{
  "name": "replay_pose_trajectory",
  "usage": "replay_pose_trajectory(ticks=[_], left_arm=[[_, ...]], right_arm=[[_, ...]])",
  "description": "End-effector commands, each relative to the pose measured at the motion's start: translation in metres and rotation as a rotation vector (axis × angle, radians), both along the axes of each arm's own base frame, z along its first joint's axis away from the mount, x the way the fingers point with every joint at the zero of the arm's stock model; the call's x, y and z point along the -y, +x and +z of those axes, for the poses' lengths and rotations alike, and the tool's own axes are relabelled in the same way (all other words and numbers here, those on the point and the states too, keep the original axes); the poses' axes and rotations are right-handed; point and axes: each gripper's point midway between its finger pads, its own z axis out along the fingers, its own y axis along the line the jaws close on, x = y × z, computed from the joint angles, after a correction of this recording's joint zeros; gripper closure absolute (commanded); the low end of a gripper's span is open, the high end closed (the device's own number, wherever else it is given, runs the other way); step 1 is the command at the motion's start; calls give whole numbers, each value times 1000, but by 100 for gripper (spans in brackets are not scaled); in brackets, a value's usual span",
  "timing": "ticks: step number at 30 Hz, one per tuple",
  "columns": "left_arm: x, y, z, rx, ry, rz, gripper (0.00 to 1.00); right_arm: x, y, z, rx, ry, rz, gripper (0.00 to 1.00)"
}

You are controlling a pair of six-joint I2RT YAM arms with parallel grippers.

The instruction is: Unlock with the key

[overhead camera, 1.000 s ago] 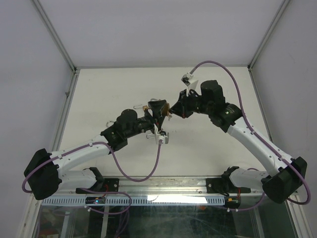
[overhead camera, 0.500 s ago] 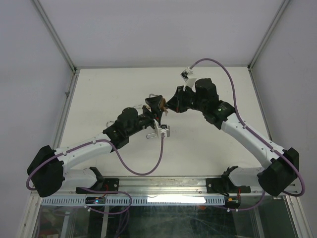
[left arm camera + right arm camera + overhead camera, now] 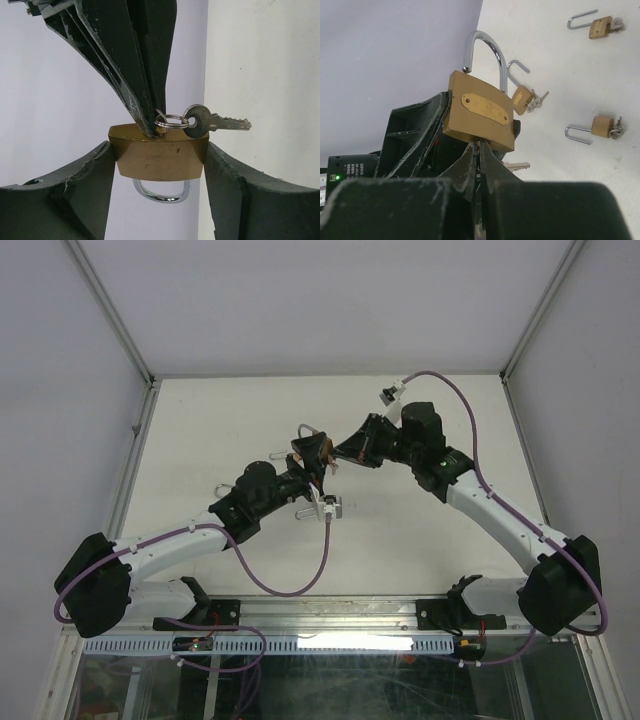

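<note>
A brass padlock with a chrome shackle is held up above the table, clamped by its sides between the two fingers of my left gripper. My right gripper is shut on the key, whose tip goes into the bottom of the padlock; the fingers hide most of that key. A ring hangs there with a spare key sticking out sideways. In the right wrist view one shackle end stands free above the body. From above, both grippers meet at the padlock.
Three small brass padlocks with keys lie on the white table: one far, one near, one just behind the held lock. White walls enclose the table on three sides.
Both grippers shifted slightly up and left together with the padlock. The right wrist has rolled while staying shut on the key; its camera cable swung to the right.
</note>
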Motion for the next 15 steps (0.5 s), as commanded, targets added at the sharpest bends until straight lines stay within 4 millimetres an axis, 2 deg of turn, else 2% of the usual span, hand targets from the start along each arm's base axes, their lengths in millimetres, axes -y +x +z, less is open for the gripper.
replay_pose_trajectory(ticks=[1,3,4,5,8,10,15], left_arm=[[14,-33,109,283,-244,-141,100],[13,-31,106,257,-240,-130,100],[12,-30,103,237,-238,-122,100],[11,-29,101,216,-237,-116,100],[9,-26,94,172,-231,-101,100],[9,-26,94,162,-237,-100,100],[11,-27,97,167,-242,-110,100]], right_arm=[[-18,-17,35,24,122,122,100],[-16,-23,41,99,79,184,100],[-11,-26,42,182,25,223,91],[-4,-26,41,247,-47,236,76],[27,-19,36,417,-253,180,58],[37,-12,38,524,-293,137,51],[20,-14,37,660,-240,180,44]])
